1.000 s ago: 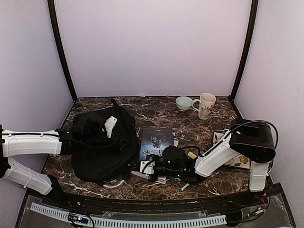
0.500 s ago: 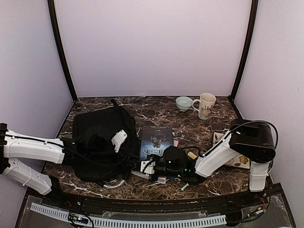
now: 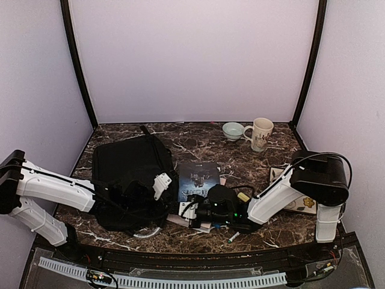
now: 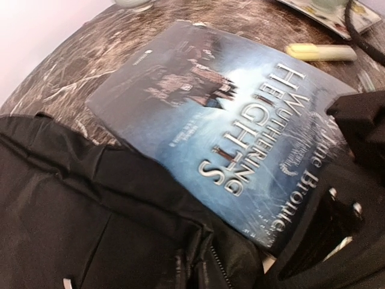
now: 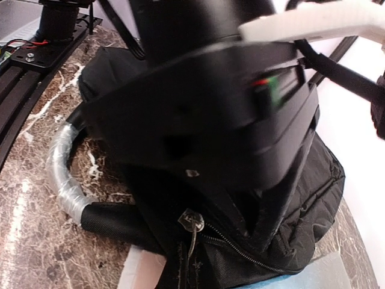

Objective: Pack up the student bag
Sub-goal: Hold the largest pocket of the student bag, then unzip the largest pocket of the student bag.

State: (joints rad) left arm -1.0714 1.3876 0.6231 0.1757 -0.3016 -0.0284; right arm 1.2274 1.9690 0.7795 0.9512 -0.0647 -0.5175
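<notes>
The student bag [image 3: 126,171], large, black and soft, lies flat at the left of the table. My left gripper [image 3: 161,188] sits at the bag's right near corner, beside the book; the right wrist view shows its dark fingers [image 5: 261,229] pressed down into bunched bag fabric [image 4: 198,253] by the zipper. My right gripper [image 3: 189,215] is low at the same corner, its own fingertips just in sight. A silver zipper pull [image 5: 192,221] lies straight before it, its thin tab running down between the fingertips. A blue book [image 4: 234,126] titled Wuthering Heights rests partly under the bag's edge.
A mug [image 3: 260,133] and a small bowl [image 3: 233,130] stand at the back right. A yellow highlighter [image 3: 242,197] and a pen [image 3: 233,237] lie near the right arm, with a flat tray [image 3: 302,203] further right. A grey-wrapped strap loop [image 5: 60,171] curls off the bag's near edge.
My left gripper has travelled right and nearer across the bag to its corner by the book, and its jaws have gone from open to shut. The right arm has stayed put.
</notes>
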